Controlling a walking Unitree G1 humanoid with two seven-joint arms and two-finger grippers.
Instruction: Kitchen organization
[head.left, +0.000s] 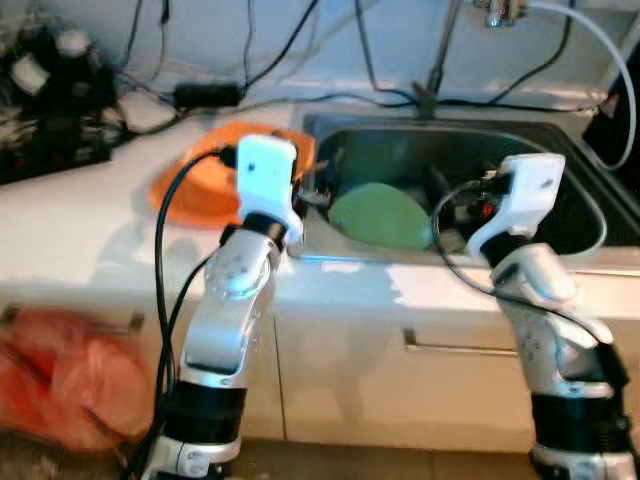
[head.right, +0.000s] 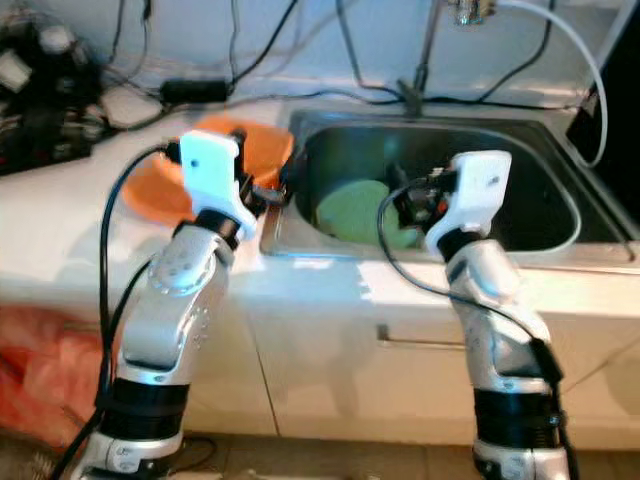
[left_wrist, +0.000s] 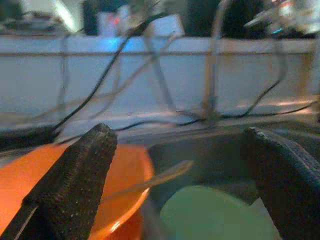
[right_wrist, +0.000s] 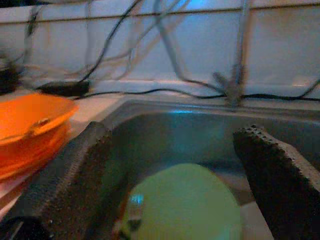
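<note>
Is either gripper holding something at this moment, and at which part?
Nothing is held. The left gripper and the right gripper are both open, with nothing between their fingers, above the sink with the green plate.

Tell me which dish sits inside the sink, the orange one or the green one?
The green plate lies down in the sink basin; the orange bowl rests on the white counter beside it.

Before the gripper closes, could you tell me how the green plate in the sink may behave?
The green plate looks thin and rigid, so probably light. It leans against the sink wall, so a push may slide it flat. Its smooth face could slip.
</note>
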